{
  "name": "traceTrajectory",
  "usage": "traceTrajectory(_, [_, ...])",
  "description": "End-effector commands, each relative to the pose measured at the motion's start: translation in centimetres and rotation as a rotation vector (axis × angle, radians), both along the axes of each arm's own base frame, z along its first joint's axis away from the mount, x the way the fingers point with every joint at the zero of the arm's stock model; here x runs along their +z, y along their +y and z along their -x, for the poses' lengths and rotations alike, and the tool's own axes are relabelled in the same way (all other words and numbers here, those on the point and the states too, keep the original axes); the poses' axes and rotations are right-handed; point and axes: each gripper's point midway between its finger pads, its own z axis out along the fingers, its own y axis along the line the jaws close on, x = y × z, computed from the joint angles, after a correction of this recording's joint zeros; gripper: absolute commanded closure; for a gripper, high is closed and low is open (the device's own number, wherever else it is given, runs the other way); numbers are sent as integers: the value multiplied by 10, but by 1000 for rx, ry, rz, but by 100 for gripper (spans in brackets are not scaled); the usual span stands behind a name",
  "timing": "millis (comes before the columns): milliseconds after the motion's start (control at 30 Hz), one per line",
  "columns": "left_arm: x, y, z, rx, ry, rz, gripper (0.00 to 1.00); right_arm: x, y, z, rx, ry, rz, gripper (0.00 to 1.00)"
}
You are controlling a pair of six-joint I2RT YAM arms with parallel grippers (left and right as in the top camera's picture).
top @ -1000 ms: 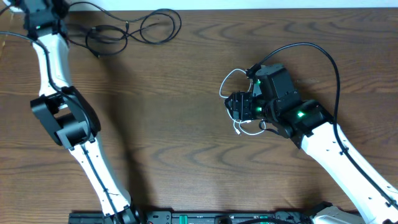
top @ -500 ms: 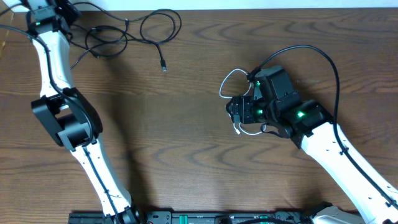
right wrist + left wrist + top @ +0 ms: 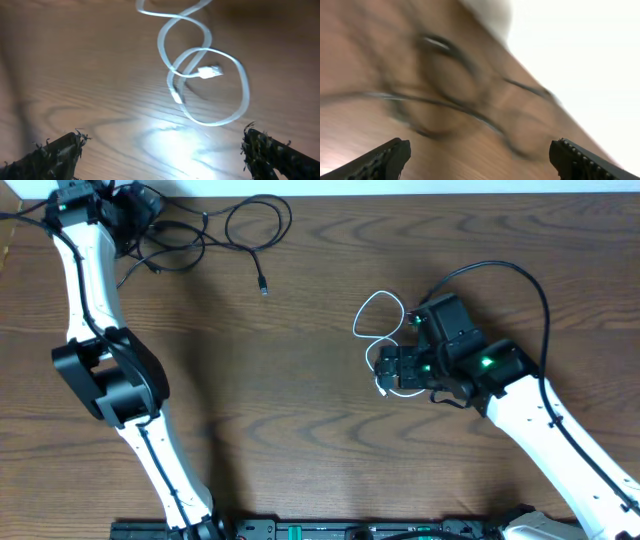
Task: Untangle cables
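In the overhead view the right claw (image 3: 388, 366) sits right of centre with its jaws spread wide, holding nothing. The white cable (image 3: 209, 72) lies loose on the wooden counter (image 3: 300, 410) in overlapping loops just ahead of the claw's tips. The black cables (image 3: 262, 282) lie tangled at the upper left of the frame, one plug end trailing toward the middle. The left claw (image 3: 481, 150) hovers over them, jaws apart and empty; its own view is blurred.

L wrist view: black cables (image 3: 440, 42) motion-blurred
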Motion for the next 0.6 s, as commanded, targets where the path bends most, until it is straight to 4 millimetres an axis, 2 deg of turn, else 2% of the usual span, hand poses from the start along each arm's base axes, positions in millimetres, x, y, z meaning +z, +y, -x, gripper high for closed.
traceTrajectory(0, [76,-108,9,-292,-134,355,6,-5,-29,-8,-128,21,41,1])
traceTrajectory(67, [80,-145,18,-373,-106,417,6,-7,-45,-10,-173,43,51,1])
traceTrajectory(133, [74,-179,29,-428,-49,442,6,-10,-59,-9,-216,69,62,1])
traceTrajectory(267, [59,-244,54,-598,34,391,6,-14,-92,-5,-313,124,88,1])
traceTrajectory(333, [45,-275,72,-653,112,327,6,-16,-109,-2,-344,149,102,1])
traceTrajectory(467, [14,-303,103,-685,266,126,6,-19,-143,4,-440,192,128,1])
traceTrajectory(567, [-4,-311,123,-676,361,-66,6,-20,-172,8,-527,202,180,1])
